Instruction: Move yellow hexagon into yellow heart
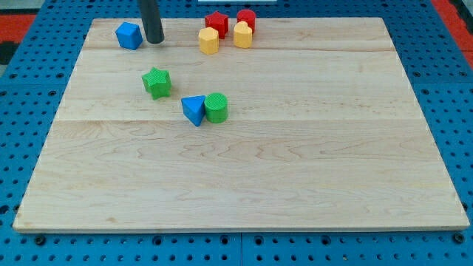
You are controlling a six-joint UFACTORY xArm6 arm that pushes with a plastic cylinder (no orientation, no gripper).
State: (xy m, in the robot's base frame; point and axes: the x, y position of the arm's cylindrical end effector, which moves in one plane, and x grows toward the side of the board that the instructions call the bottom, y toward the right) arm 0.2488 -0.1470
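The yellow hexagon [209,41] lies near the view's top, left of centre. The yellow heart [242,34] lies just to its right, a small gap apart. My tip [154,42] rests on the board to the left of the hexagon, about a block and a half away, and right next to a blue block [128,35] on its left. The rod rises straight out of the view's top.
A red star [216,24] and a second red block [246,18] sit just behind the yellow pair at the board's top edge. A green star [157,82], a blue triangle [194,110] and a green cylinder [216,108] lie upper left of centre. The wooden board [295,177] sits on blue pegboard.
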